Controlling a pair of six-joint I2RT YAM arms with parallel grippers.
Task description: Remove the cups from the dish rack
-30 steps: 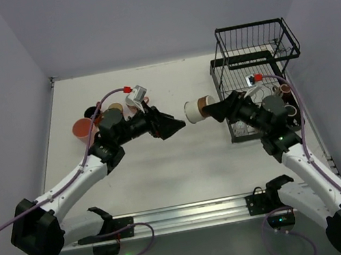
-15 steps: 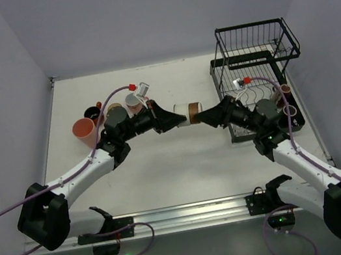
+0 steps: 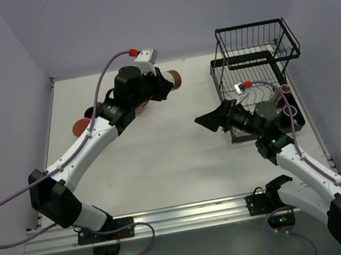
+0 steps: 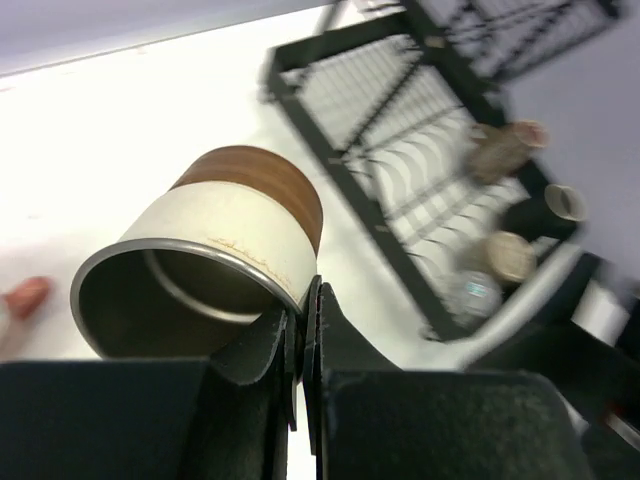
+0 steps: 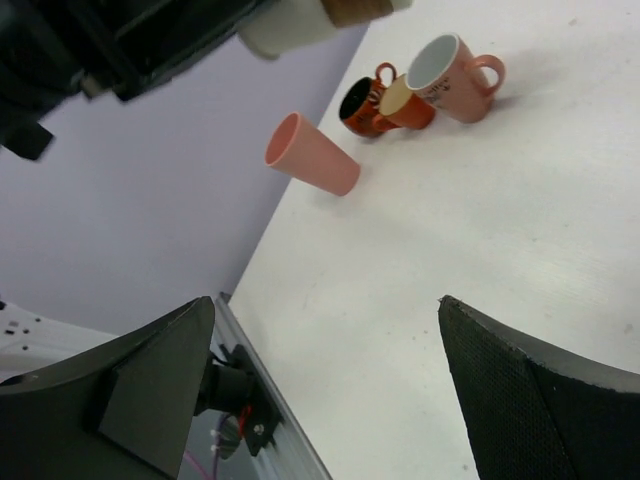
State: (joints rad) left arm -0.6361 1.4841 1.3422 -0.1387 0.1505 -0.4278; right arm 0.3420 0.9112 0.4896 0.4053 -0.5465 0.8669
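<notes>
The left gripper (image 4: 303, 300) pinches a cream-and-brown cup (image 4: 235, 215) by its rim above the table's (image 3: 164, 168) far edge; the right gripper (image 5: 325, 310) gapes beside the dish rack (image 3: 249, 24).

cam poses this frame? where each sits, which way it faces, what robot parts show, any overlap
Top external: above and behind the bases, looking down on the table; both arms show, dish rack far right.
Left wrist: on the left arm, looking past left fingers shut on the cream-and-brown cup toward the rack.
Right wrist: on the right arm, looking between spread right fingers across the table at the pink tumbler and salmon mug.
Shared: all three see the held cup.
</notes>
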